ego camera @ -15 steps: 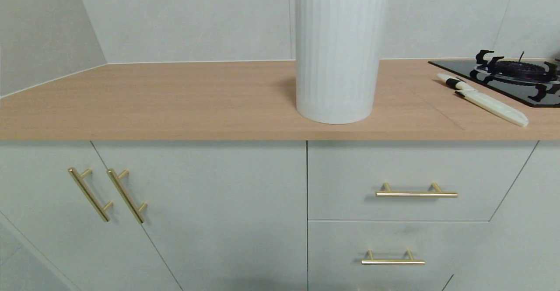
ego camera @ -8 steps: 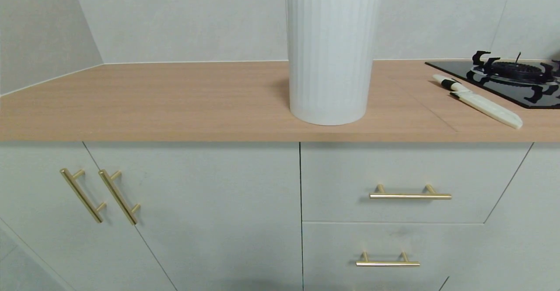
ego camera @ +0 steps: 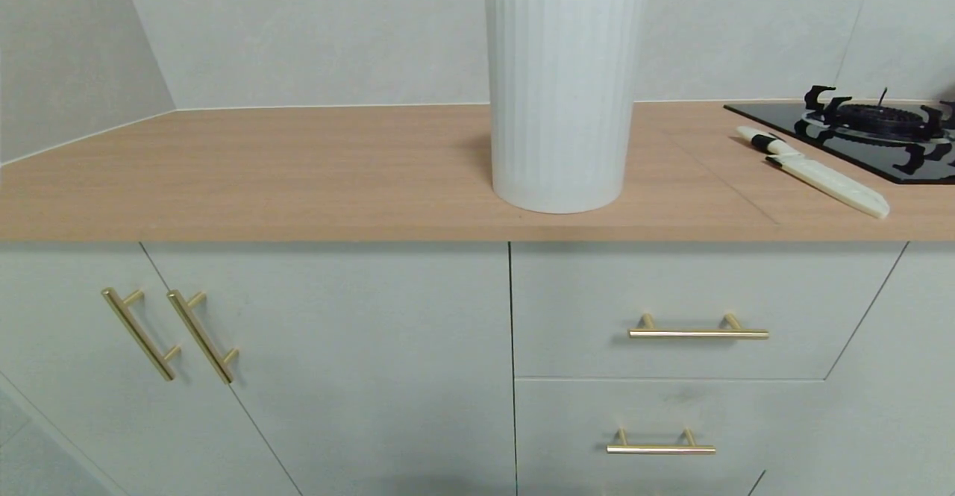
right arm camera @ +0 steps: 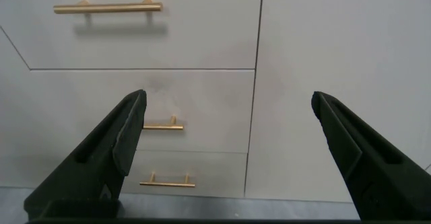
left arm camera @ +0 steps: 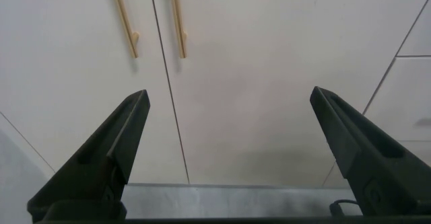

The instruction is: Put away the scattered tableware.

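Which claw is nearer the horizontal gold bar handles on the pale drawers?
Right. The right claw faces the drawer fronts, their gold bar handles ahead of it; the left claw faces the cabinet doors beside them.

Soft, even light — faint shadow beside the white bin [ego camera: 561,93], reflections on the black hob [ego camera: 858,149].

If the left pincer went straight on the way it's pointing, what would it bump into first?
Most likely the pale cabinet door. The open left pincer points at its flat front, beside the seam and not far from its gold handle. Nothing shows in between, though the depth is hard to judge.
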### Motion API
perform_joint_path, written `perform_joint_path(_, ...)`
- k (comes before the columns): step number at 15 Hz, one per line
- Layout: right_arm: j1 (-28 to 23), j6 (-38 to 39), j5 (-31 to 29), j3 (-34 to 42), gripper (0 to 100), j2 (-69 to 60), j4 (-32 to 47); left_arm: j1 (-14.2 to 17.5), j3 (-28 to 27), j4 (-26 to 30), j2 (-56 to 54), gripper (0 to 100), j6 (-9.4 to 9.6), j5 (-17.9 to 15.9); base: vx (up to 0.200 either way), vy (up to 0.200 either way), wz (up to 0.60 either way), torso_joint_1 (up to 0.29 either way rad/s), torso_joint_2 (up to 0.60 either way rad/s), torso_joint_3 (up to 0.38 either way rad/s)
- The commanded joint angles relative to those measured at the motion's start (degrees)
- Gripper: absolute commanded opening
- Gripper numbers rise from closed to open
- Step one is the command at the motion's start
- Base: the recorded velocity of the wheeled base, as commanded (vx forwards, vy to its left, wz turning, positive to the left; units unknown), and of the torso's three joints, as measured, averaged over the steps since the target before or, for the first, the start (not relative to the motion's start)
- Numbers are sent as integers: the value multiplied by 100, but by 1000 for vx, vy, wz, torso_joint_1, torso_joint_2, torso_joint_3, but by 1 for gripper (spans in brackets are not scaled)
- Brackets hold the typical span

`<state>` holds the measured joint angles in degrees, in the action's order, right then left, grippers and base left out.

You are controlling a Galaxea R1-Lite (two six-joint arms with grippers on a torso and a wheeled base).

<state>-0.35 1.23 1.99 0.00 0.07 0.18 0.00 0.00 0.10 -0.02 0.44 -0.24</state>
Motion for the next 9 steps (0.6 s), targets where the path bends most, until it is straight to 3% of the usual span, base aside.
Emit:
perform_joint_path(1, 0, 0, 3, 0, 100, 1, -1, 0, 0, -1, 2, 100, 0, -2, 0, 0, 0, 0, 0, 0)
perform_joint_path(5, 0, 0, 3, 0, 100, 10, -1, 0, -9, -1, 2, 100, 0, -2, 0, 0, 0, 66, -207, -254)
perform_joint_path(9, 0, 0, 3, 0, 100, 1, -1, 0, 0, -1, 2, 100, 0, -2, 0, 0, 0, 126, -522, -308)
